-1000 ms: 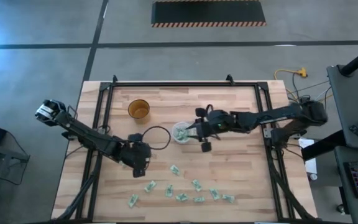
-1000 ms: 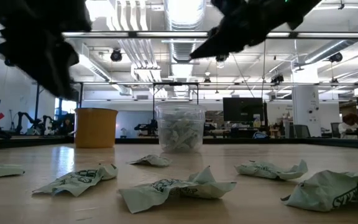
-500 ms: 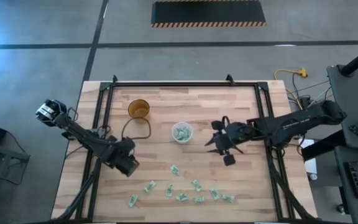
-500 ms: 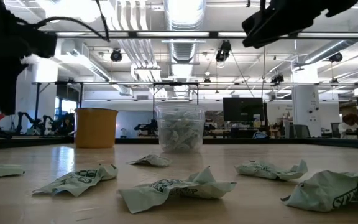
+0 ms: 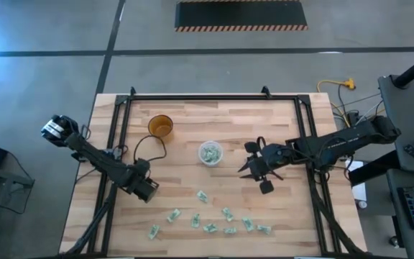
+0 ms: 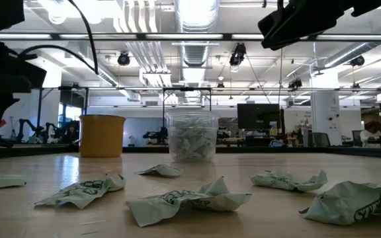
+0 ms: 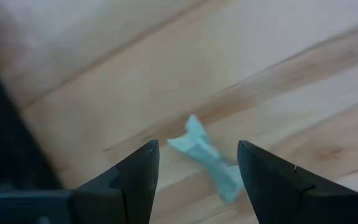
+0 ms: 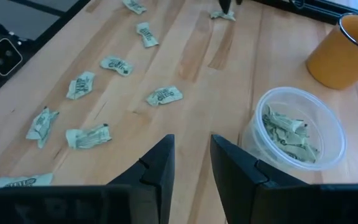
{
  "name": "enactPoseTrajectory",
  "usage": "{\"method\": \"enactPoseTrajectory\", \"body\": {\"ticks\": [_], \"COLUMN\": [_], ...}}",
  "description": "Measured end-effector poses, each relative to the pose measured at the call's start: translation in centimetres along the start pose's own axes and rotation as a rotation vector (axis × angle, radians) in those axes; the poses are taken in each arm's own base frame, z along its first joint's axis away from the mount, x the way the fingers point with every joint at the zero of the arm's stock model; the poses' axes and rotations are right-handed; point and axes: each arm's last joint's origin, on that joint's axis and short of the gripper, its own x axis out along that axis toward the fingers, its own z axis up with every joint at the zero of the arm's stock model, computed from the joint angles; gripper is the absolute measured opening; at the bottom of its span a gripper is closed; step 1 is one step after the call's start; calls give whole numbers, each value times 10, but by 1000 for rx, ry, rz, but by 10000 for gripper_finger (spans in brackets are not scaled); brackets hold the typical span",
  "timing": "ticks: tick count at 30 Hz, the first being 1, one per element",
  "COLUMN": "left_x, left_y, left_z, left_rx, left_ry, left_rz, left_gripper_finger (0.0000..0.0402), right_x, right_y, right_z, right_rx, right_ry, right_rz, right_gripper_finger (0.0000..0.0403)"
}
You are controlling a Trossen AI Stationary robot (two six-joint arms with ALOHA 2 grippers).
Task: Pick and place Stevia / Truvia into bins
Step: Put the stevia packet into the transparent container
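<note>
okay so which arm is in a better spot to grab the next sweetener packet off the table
Left, probably. The left gripper hangs open right over a loose packet, which sits between its jaws in the left wrist view. The right gripper is open too, but it hovers beside the translucent cup, away from the scattered packets.

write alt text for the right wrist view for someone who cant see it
A clear cup partly filled with crumpled green-and-white sachets stands on a wooden table, with an amber cup beyond it. More sachets lie scattered across the wood beside it. The right pincer shows at the frame's edge, fingers slightly apart and empty.
</note>
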Motion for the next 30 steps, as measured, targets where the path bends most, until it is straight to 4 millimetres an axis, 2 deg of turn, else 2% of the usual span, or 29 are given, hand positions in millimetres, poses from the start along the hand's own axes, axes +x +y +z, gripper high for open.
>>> {"method": "enactPoseTrajectory", "body": {"ticks": [8,18,22,30], "left_x": [15,15,15,15], "left_y": [4,2,1,0], "left_z": [-4,-5,-6,-6], "left_rx": [-11,-17,-11,15], "left_ry": [64,99,113,127], "left_rz": [-11,-33,-49,-58], "left_gripper_finger": [200,197,171,93], "right_x": [0,0,0,0], "right_y": [0,0,0,0], "right_z": [0,0,0,0], "right_rx": [7,11,11,11], "right_ry": [1,1,2,2], "right_rz": [0,0,0,1], "right_gripper_finger": [81,76,79,71]}}
